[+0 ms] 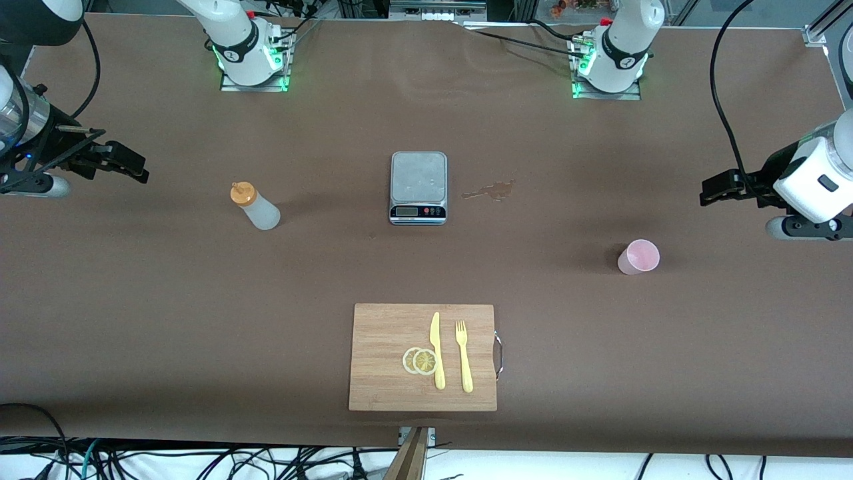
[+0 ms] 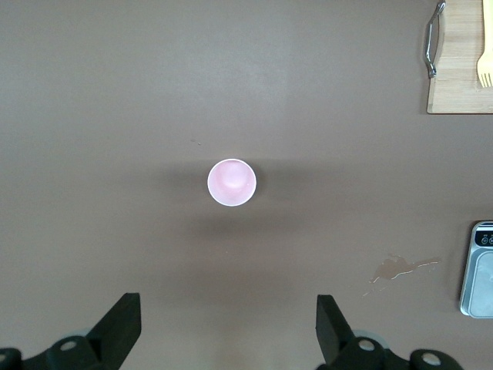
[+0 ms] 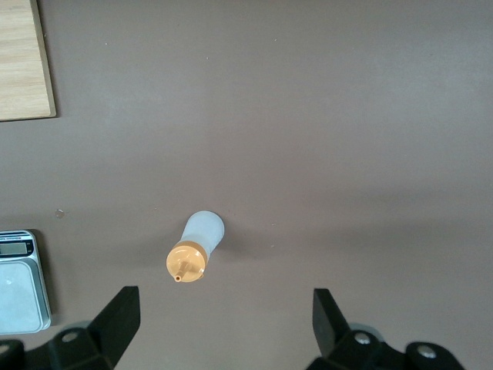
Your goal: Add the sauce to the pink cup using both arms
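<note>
Fingers (image 2: pixel 119 324) of left gripper (image 2: pixel 227 331) spread wide, empty, over bare table (image 1: pixel 133 300) by cup (image 1: pixel 638 257). Right gripper (image 3: pixel 219 327) likewise spread, empty, near sauce (image 1: pixel 255 206). Sauce upright toward right arm's end; cup upright toward left arm's end, scale (image 1: pixel 418 187) between.
</note>
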